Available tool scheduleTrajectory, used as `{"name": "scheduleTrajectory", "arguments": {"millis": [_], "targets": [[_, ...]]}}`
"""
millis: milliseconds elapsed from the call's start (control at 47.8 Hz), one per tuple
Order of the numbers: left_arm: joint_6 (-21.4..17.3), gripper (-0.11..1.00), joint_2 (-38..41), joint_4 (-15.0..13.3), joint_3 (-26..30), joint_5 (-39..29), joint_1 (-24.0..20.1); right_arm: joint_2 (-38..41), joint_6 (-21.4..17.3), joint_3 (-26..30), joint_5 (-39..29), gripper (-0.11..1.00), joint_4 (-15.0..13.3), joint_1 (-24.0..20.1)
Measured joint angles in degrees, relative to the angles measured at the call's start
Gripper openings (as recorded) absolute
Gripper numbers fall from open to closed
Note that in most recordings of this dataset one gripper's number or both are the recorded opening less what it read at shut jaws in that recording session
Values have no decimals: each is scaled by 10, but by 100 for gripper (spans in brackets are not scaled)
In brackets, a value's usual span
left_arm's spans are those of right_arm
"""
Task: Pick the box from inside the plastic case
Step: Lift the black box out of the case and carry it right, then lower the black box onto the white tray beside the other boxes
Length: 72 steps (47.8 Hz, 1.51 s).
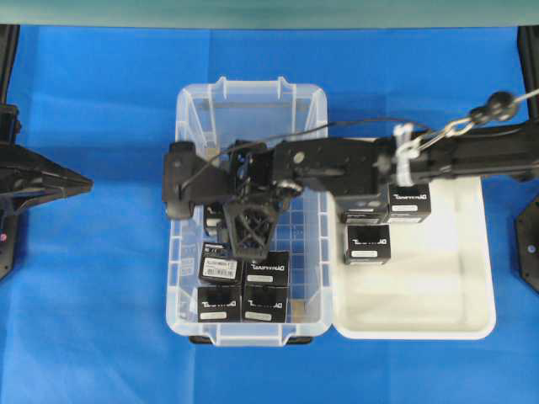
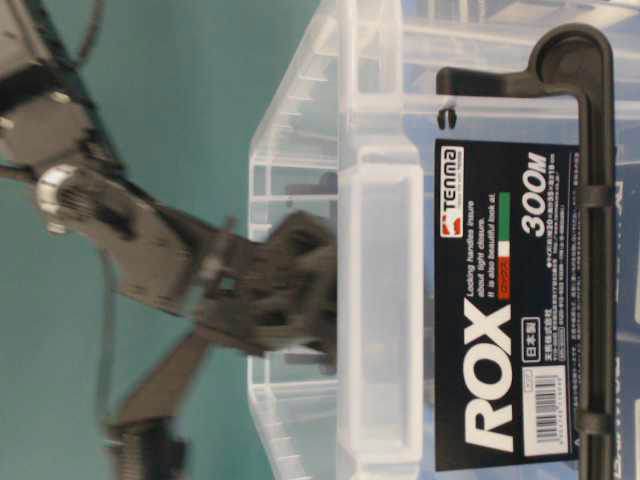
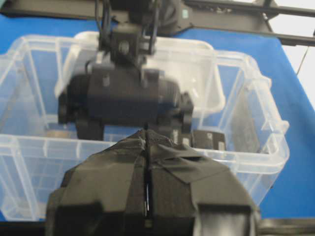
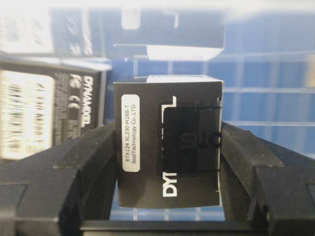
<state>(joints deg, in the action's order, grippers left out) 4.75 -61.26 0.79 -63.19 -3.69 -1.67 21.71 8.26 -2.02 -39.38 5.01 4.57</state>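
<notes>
The clear plastic case [image 1: 192, 109] stands mid-table with several black boxes [image 1: 266, 271] in its near half. My right arm reaches across from the right into the case. My right gripper [image 1: 210, 212] points down inside it. In the right wrist view its two fingers [image 4: 93, 162] press both sides of one black box [image 4: 170, 142] with a white label strip and white lettering. The case's grid floor shows below the box. My left gripper [image 1: 82, 182] is shut and empty, left of the case, over the blue cloth. It also shows in the left wrist view [image 3: 146, 147].
A shallow white tray [image 1: 421, 311] lies right of the case, touching it, with black boxes [image 1: 367, 244] in its far-left part. The case's walls [image 3: 256, 128] surround the right gripper. Blue cloth [image 1: 101, 320] covers the table.
</notes>
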Motion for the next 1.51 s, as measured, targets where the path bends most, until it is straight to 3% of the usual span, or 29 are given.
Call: {"name": "scheduleTrajectory", "arguments": {"millis": [272, 544, 837, 1088, 1297, 1506], "targets": [[0, -6, 0, 0, 0, 0, -3, -81, -10, 0, -29, 59, -1, 45], [0, -6, 0, 0, 0, 0, -4, -212, -11, 0, -117, 59, 0, 83], [4, -6, 1, 1, 0, 0, -7, -323, -18, -36, -204, 59, 1, 90], [3, -6, 0, 0, 0, 0, -11, -432, -59, -136, -231, 59, 2, 79], [6, -6, 0, 1, 0, 0, -16, -522, -64, -251, -229, 59, 2, 47], [6, -6, 0, 0, 0, 0, -20, -544, -65, -360, -188, 59, 4, -5]]}}
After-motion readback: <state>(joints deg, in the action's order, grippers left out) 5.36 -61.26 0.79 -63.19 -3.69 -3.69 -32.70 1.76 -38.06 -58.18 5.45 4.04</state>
